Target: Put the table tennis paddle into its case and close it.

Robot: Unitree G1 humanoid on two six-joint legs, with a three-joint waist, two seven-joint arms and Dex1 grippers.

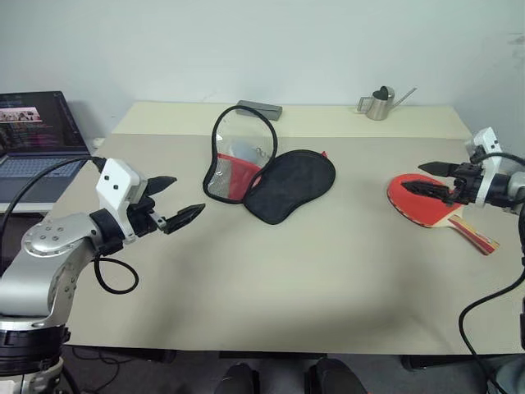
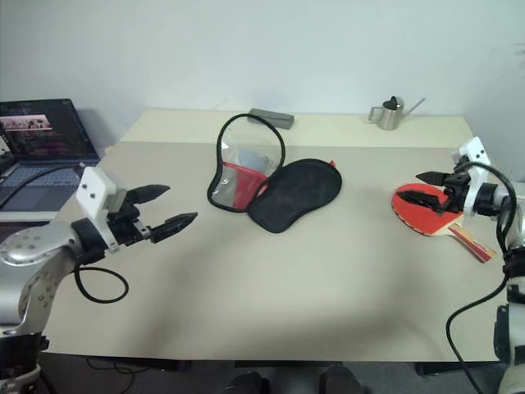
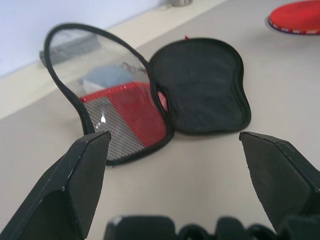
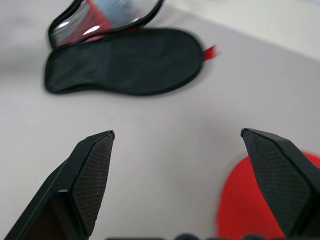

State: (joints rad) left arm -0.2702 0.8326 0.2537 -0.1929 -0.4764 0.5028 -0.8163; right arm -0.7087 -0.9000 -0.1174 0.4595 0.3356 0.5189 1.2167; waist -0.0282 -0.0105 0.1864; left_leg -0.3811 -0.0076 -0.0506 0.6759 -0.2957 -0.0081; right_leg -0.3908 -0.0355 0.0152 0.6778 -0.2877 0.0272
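The case lies unzipped in the middle of the table. Its black half (image 1: 291, 185) lies flat, and the clear-window half with red mesh (image 1: 236, 160) stands tilted up on the left. The table tennis paddle (image 1: 422, 203) lies flat at the right, red face up, with its striped handle (image 1: 477, 236) pointing toward the front right. My right gripper (image 1: 417, 178) hovers open just over the paddle's blade, holding nothing. My left gripper (image 1: 189, 194) is open in the air left of the case, pointing at it, and is empty too.
The beige table (image 1: 312, 279) has bare surface in front of the case. An open laptop (image 1: 37, 139) sits off the left edge. A grey box (image 1: 259, 109) and a small metal pitcher (image 1: 377, 103) stand along the back edge.
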